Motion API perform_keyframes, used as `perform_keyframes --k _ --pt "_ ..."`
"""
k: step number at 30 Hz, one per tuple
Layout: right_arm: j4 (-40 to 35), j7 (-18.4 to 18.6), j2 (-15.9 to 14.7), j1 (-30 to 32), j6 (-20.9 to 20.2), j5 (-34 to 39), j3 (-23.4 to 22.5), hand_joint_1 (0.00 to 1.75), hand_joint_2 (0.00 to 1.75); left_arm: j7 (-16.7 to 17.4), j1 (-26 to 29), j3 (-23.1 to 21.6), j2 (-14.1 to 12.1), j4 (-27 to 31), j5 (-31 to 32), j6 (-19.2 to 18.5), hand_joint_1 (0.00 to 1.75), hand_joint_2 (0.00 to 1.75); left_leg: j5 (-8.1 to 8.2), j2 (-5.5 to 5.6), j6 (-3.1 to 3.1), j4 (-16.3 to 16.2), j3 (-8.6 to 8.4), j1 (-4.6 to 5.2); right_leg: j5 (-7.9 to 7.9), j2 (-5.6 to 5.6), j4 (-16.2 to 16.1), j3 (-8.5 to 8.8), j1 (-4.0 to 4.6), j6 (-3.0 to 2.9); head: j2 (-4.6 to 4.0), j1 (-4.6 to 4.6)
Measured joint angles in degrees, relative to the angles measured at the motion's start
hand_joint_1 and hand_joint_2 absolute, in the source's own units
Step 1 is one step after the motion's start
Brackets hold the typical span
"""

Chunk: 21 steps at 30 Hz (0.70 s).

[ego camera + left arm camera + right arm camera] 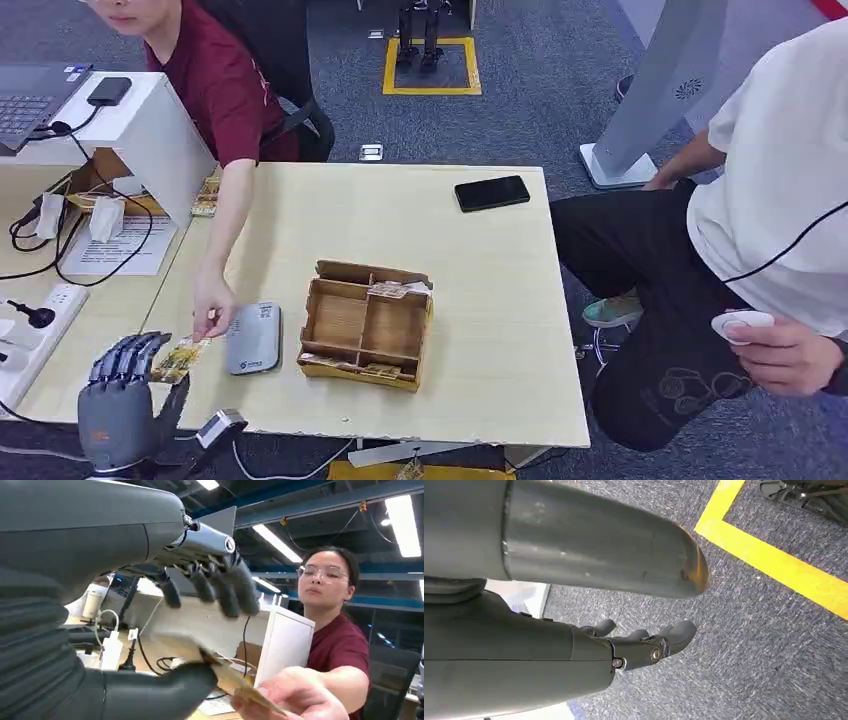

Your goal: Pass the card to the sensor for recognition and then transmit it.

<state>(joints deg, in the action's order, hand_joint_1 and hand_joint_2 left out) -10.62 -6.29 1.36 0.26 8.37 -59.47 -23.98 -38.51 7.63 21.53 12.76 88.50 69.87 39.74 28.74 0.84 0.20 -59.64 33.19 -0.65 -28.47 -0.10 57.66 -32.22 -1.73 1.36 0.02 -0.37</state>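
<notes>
Left hand: I see my left hand (125,395) raised at the table's (480,300) near-left corner, fingers (225,587) up, closing on the card (182,358) but not yet pinching it.
Card: its far end is held by a person's hand (212,305), just left of the grey sensor (252,338).
Box: cardboard box (365,325) right of the sensor.
Right hand: my right hand (644,642) hangs over carpet, fingers loosely apart, grasping nothing.
Writing: card print is too blurred for me to read.
</notes>
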Motion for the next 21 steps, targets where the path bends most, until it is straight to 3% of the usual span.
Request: perform_keyframes --k 5,14,21 --pt "0.00 -0.55 0.00 -0.04 0.04 -0.74 -0.15 0.00 0.00 0.87 0.22 -0.46 -1.31 -0.02 -1.57 0.00 1.75 1.75 0.00 0.00 0.00 0.00 0.00 0.00 0.00 0.00 0.00 0.00 0.00 0.00 0.00 0.00" --pt "0.00 -0.61 0.00 -0.05 -0.02 -1.07 -0.33 0.00 0.00 0.09 0.63 -0.68 -1.46 -0.07 -4.14 0.00 1.75 1.75 0.00 0.00 0.00 0.00 0.00 0.00 0.00 0.00 0.00 0.00 0.00 0.00 0.00 -0.02" --pt "0.00 -0.61 0.09 -0.05 0.04 -1.16 -1.38 0.00 0.00 5.58 1.68 -5.58 -3.98 -0.55 -11.89 -0.02 1.75 1.75 0.00 0.00 0.00 0.00 -0.01 0.00 0.00 0.00 0.00 0.00 0.00 0.00 0.00 -0.02"
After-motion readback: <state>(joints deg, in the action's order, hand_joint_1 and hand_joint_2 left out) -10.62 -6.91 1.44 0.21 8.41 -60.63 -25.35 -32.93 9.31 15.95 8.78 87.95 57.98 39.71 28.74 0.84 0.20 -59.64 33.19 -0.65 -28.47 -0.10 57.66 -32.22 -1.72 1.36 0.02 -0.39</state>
